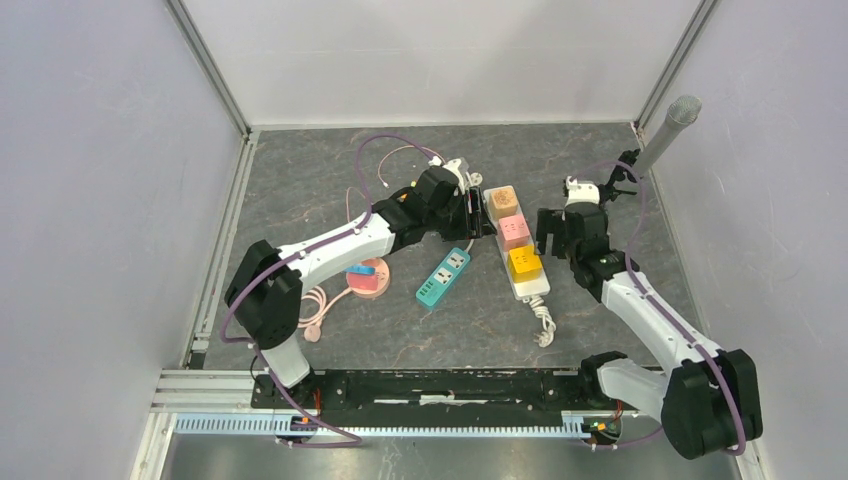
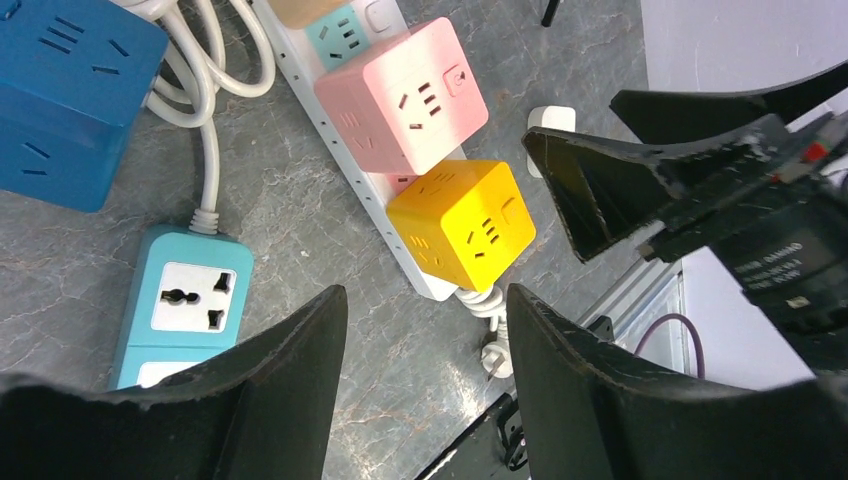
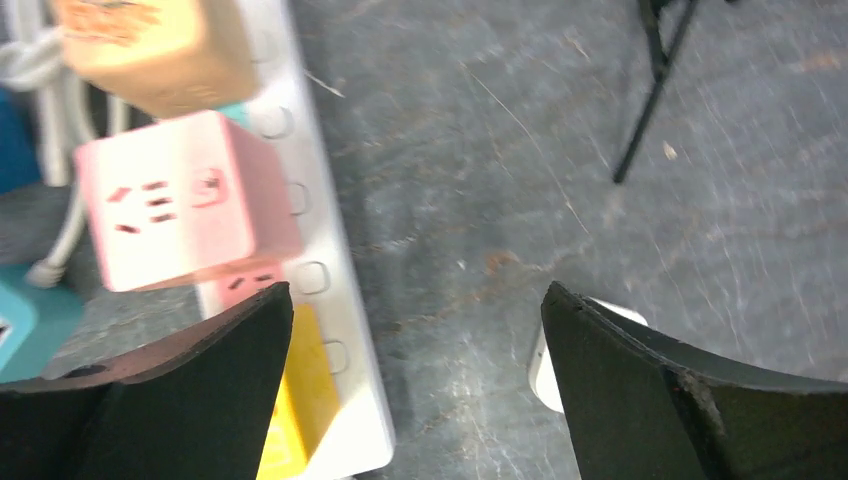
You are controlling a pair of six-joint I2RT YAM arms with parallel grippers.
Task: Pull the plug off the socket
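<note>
Right pincer (image 3: 415, 300) released wide, left pincer (image 2: 425, 300) spread, empty, both by power strip (image 2: 305, 105); yellow cube plug (image 2: 462, 222) prob. rigid, light, slick: grip opp. flat sides.

White plug (image 2: 551, 117), seemingly loose, beside strip (image 1: 530, 286)
</note>
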